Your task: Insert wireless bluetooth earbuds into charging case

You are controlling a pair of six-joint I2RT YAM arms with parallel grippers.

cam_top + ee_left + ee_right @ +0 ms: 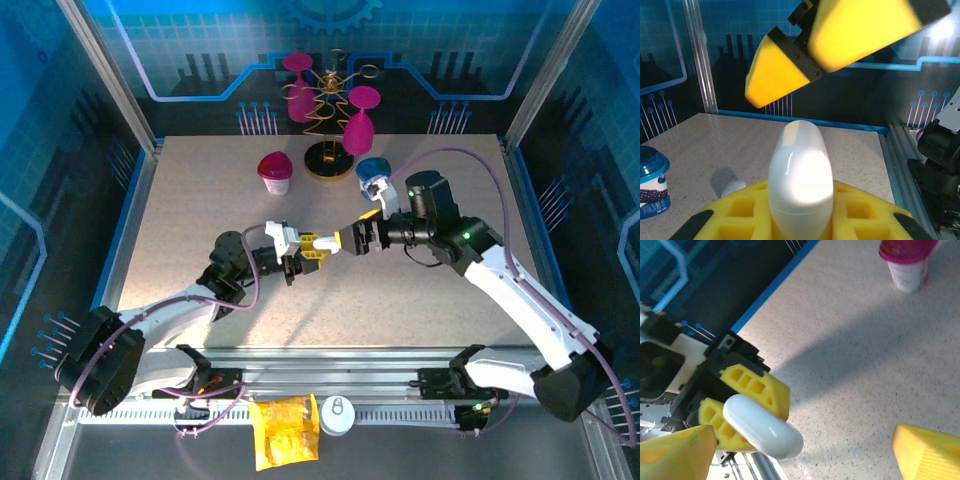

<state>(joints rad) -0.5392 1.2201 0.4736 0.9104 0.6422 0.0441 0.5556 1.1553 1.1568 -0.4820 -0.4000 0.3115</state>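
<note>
Clamping the white pill-shaped charging case (800,182) between its yellow fingers, our left gripper (320,245) holds it above the speckled table (190,210); our right gripper (353,233) faces it just beside, jaws spread apart and holding nothing. A small white piece (733,187) lies on the table near the blueberry yogurt cup (652,182); we cannot tell whether it is an earbud
</note>
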